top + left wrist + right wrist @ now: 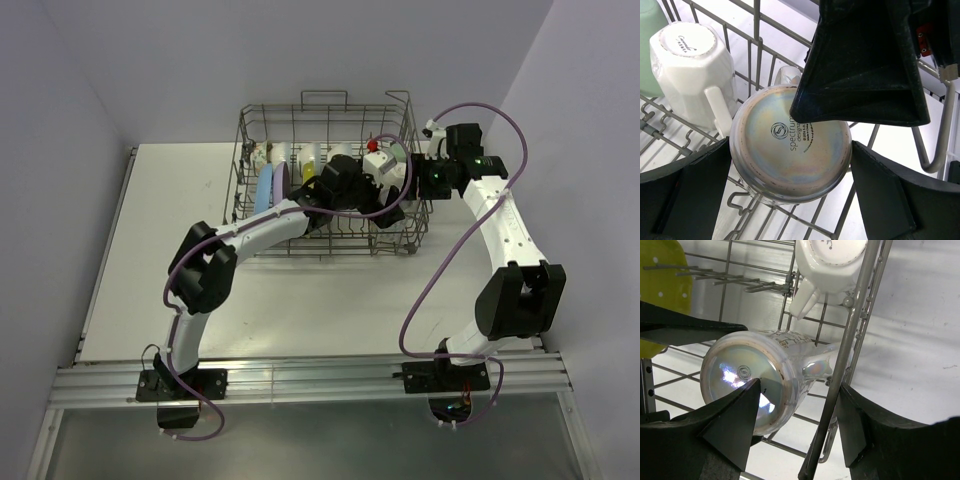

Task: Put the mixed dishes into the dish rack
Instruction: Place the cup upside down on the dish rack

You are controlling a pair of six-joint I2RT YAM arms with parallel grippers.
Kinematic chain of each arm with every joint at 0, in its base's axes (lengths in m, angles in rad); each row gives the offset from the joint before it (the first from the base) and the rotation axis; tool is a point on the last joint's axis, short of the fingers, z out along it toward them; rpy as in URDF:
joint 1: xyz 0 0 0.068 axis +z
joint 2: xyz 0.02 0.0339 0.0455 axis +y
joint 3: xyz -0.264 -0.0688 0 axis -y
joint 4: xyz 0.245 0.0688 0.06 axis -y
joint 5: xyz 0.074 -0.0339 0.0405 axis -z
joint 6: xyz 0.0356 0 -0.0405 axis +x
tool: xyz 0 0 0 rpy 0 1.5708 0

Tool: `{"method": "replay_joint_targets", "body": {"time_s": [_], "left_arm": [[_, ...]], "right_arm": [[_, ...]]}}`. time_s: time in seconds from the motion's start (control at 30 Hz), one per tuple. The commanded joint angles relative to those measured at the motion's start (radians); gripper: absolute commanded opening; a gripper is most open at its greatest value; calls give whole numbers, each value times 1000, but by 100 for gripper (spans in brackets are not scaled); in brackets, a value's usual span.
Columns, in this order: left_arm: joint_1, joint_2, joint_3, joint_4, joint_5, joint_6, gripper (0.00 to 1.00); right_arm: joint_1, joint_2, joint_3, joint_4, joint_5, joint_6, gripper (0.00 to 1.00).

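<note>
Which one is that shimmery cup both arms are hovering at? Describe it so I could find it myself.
Look in the wire rack at the far side of the table, in its right half. Next to the upside-down white mug stands the cup, also upside down; unlike the plain white mug, its round base shimmers like pearl and carries a round black logo.
</note>
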Motion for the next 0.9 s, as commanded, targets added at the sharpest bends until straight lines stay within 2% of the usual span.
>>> {"method": "replay_joint_targets", "body": {"time_s": [0.0,0.6,0.87], "left_arm": [[-7,-51,46,-96,132,-52,99],[-7,-80,44,-171,169,-52,99],[-6,-110,43,-194,108,-33,99]], "right_arm": [[26,81,-61,-73,103,-84,66],[29,79,-72,-64,107,-97,67],[27,55,-68,-58,74,-92,68]]}}
